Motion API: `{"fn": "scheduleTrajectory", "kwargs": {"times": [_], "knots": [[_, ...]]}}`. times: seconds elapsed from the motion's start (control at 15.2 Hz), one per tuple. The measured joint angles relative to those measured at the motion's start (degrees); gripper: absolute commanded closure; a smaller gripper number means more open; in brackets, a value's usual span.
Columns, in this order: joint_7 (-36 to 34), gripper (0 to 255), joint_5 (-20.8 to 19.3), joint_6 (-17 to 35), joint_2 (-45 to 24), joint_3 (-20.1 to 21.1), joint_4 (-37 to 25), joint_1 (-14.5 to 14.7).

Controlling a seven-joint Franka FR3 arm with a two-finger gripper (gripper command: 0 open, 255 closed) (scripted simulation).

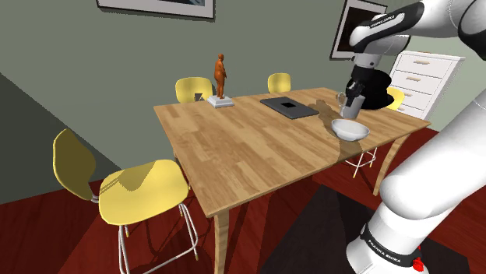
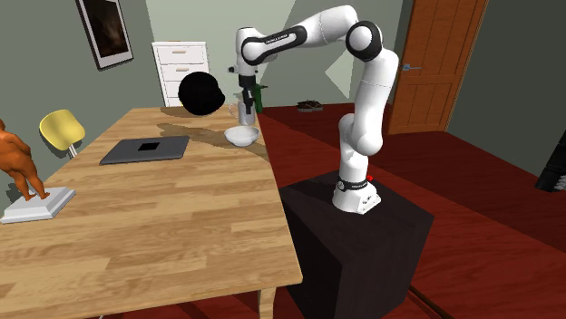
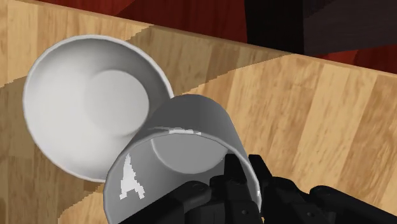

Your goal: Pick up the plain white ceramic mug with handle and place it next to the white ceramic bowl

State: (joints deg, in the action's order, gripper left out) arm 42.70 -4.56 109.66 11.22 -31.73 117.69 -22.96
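Hanging partly above the round white bowl (image 3: 83, 121), the plain white cylindrical mug (image 3: 191, 143) is gripped by the black fingers (image 3: 238, 184); if lowered here, the bowl could be struck.

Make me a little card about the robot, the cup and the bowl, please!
mug: white, clasped by the jaws
jaws: shut on the mug
bowl: white, empty, upright on the table
mug and bowl: close together, with the mug seemingly lifted off the wood
table: wooden
also on the table: orange figurine, dark flat slab
chairs: yellow
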Motion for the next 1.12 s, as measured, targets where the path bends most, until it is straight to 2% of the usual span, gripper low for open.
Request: {"fn": "scheduleTrajectory", "kwargs": {"times": [1.12], "knots": [[1.95,255,1.96,13.02,-4.12,-1.44,9.33,-0.04]]}}
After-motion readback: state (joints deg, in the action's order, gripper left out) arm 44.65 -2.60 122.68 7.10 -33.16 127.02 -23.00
